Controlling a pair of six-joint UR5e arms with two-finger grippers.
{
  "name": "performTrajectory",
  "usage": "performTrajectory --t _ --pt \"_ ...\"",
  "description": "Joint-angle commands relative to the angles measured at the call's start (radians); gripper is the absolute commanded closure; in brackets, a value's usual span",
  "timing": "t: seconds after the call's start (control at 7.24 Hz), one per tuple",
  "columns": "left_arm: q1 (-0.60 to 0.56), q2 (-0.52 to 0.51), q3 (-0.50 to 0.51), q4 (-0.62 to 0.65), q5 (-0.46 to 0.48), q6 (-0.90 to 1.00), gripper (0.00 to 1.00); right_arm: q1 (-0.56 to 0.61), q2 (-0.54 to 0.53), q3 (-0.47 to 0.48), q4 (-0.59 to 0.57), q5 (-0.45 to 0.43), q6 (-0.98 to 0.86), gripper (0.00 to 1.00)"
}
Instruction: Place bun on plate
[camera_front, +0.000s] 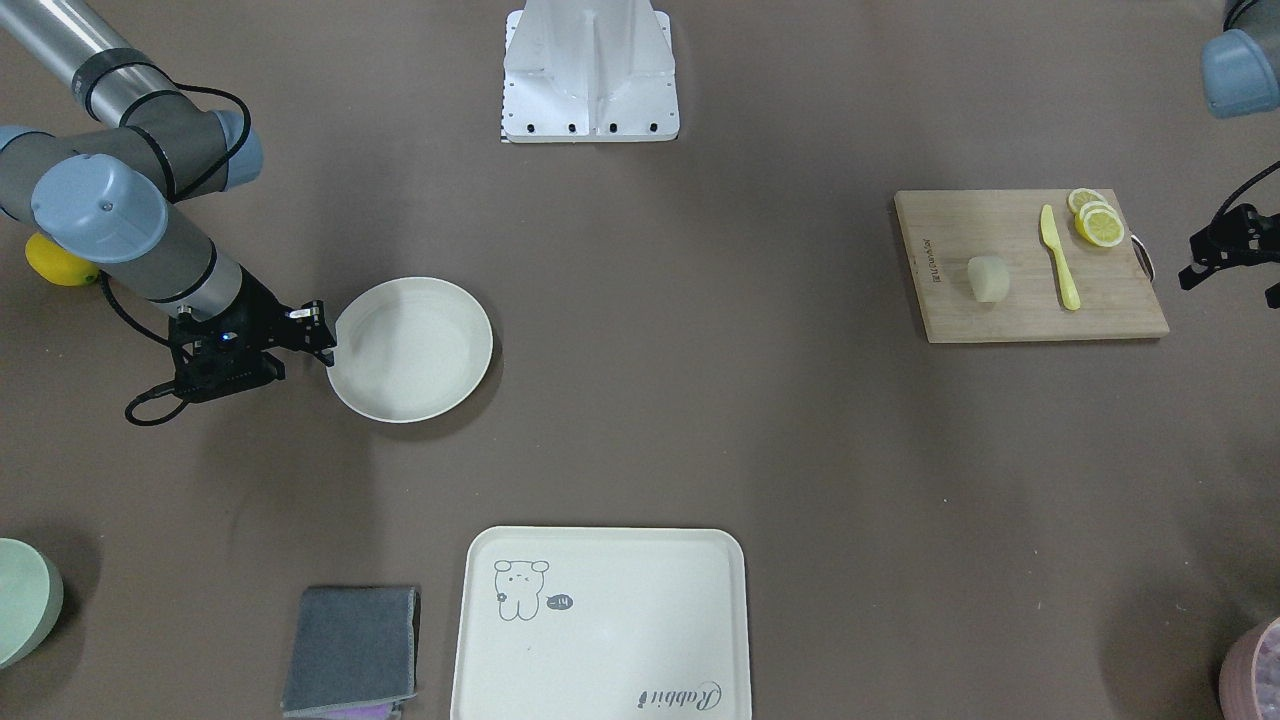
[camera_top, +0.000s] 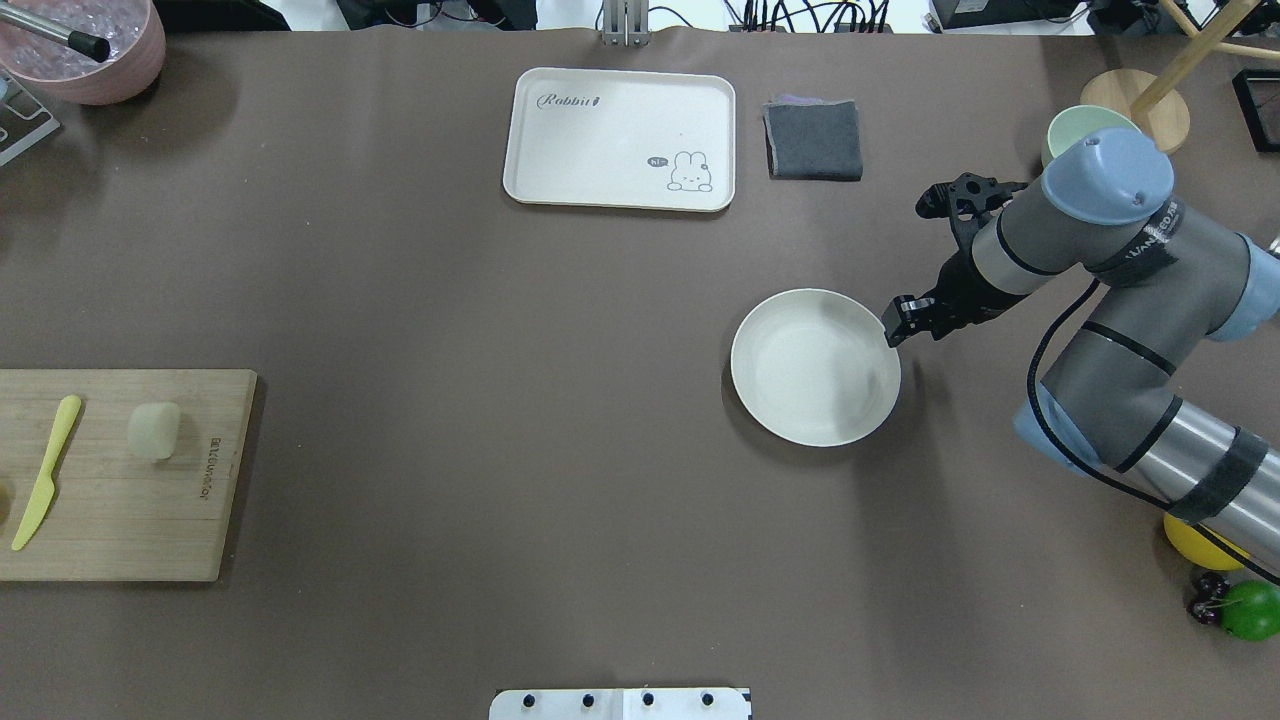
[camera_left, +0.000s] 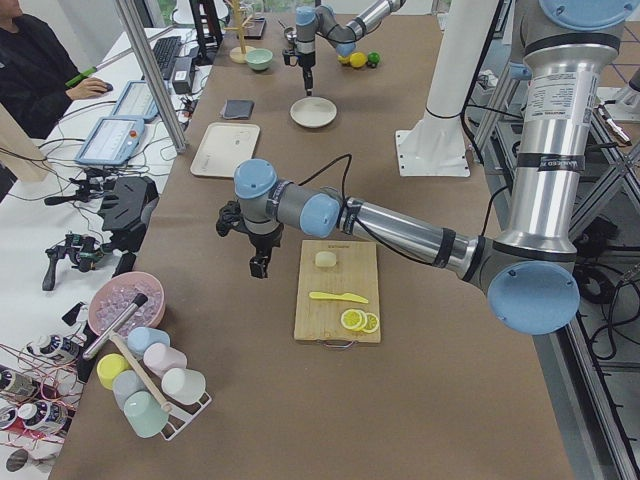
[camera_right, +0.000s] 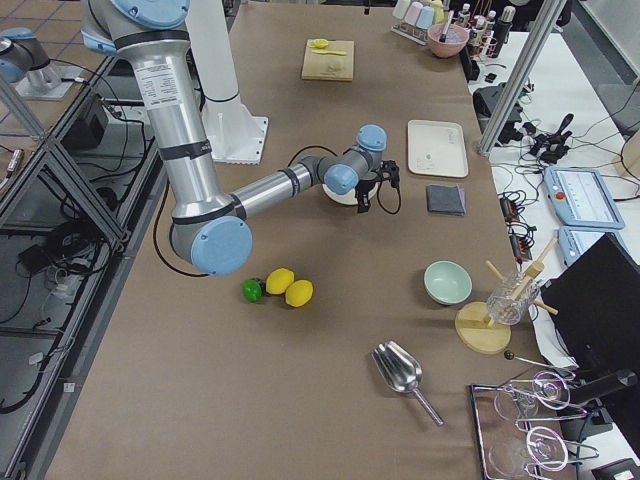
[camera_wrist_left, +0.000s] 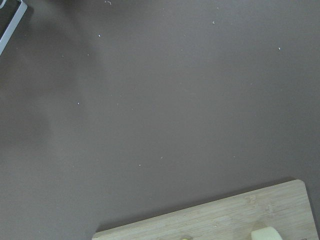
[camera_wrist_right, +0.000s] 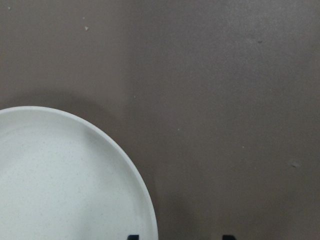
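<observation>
The bun (camera_front: 988, 277) is a small pale lump lying on the wooden cutting board (camera_front: 1030, 310) on my left side; it also peeks in at the bottom of the left wrist view as the bun (camera_wrist_left: 267, 234). The round cream plate (camera_top: 815, 367) sits empty on the brown table, far from the board. My right gripper (camera_top: 897, 325) is low at the plate's rim, open; in its wrist view the two fingertips (camera_wrist_right: 132, 237) stand on either side of the plate (camera_wrist_right: 60, 180) edge. My left gripper (camera_left: 260, 268) hangs beside the board, away from the bun; it is open.
A yellow knife (camera_front: 1060, 258) and lemon slices (camera_front: 1098, 222) share the board. A cream tray (camera_front: 600, 620) and a grey cloth (camera_front: 352, 650) lie at the operators' edge. A green bowl (camera_top: 1085, 125) and a pink bowl (camera_top: 85, 50) stand in the far corners.
</observation>
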Motion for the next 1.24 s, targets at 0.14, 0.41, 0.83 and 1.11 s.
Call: performTrajectory --t 0.14,0.41,0.83,1.11 --pt "0.000 -0.003 0.005 0.001 0.001 -0.002 0.02 -0.017 0.006 -0.041 0.082 0.006 0.073 0.56" --pt "0.000 -0.003 0.009 0.001 0.001 0.000 0.02 -0.017 0.010 -0.043 0.080 0.017 0.077 1.00" --pt "0.000 -0.021 0.016 0.001 -0.001 -0.099 0.02 -0.008 0.025 -0.040 0.080 0.064 0.110 1.00" --pt "0.046 -0.049 -0.010 -0.046 -0.001 -0.312 0.03 0.009 0.060 -0.032 0.080 0.095 0.205 1.00"
